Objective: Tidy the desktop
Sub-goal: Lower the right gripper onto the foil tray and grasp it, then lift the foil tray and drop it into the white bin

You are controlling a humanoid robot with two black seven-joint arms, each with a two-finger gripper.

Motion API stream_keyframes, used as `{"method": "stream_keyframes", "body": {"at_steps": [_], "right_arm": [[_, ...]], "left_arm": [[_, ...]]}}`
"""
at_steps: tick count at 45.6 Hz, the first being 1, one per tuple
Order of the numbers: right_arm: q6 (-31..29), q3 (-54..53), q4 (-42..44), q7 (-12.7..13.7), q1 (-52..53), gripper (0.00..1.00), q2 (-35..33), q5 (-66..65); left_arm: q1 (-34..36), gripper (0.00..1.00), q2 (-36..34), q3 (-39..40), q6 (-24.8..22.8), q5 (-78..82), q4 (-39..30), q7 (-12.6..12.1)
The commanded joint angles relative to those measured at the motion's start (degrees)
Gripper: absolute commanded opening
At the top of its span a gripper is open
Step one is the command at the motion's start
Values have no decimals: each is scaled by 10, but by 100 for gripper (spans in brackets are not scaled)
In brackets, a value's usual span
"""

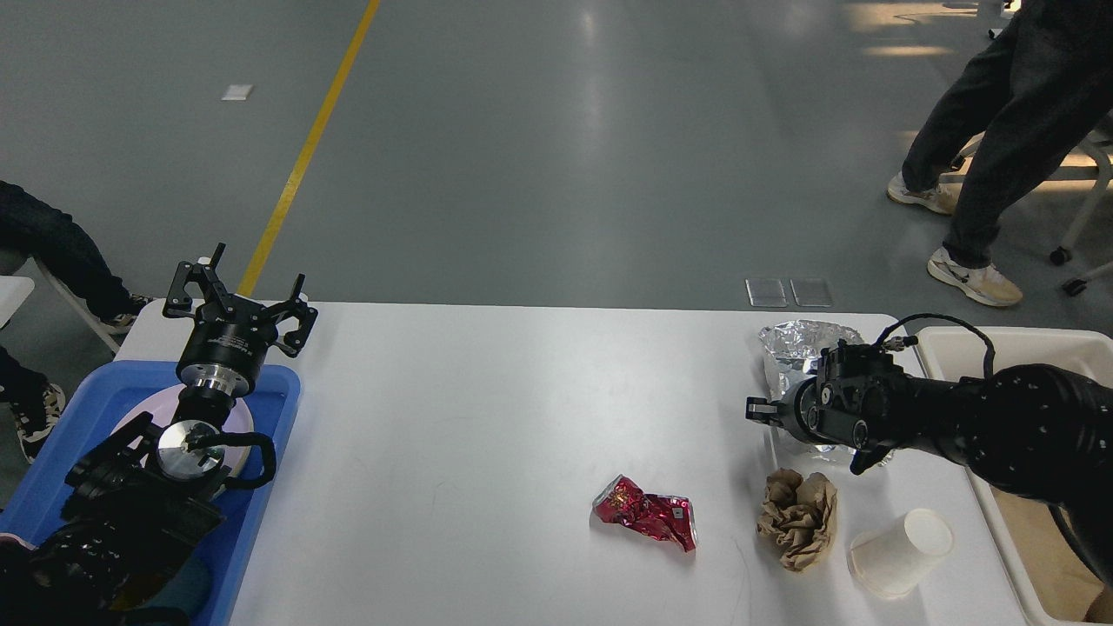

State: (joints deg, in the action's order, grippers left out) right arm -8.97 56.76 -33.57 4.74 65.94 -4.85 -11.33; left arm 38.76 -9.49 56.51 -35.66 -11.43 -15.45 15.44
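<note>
The white desktop (487, 409) holds a crumpled red wrapper (648, 515), a crumpled brown paper (798, 519), a white paper cup (900, 552) lying on its side, and a sheet of crumpled silver foil (796, 348) at the far right. My right gripper (759, 409) hangs low over the foil's left edge, pointing mostly down. It is dark and seen small, so its fingers cannot be told apart. My left gripper (242, 291) is open and empty, raised above the far end of the blue tray (274, 409).
The blue tray at the left holds a pale plate (130, 417). A cream bin (952, 343) with brown paper in it stands off the table's right edge. A person walks on the floor at the far right.
</note>
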Motion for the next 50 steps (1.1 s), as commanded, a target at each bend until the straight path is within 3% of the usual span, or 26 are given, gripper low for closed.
{"method": "stream_keyframes", "body": {"at_steps": [1,14,29,39,50], "right_arm": [[-1,-1,-7,0,14,0,-2,1],[2,-5,-148,0,147,0,-59,2],[-29,2,-341,-1,436,0,-223,1],[-85,8,-379,0,543,0,-280,1],[-47,66,-325,0,479,0,-321,-1]], "left_arm": [[0,97,0,0,1,0,0,0],[-1,97,0,0,1,0,0,0],[0,97,0,0,1,0,0,0],[0,97,0,0,0,0,0,0],[0,97,0,0,0,0,0,0]]}}
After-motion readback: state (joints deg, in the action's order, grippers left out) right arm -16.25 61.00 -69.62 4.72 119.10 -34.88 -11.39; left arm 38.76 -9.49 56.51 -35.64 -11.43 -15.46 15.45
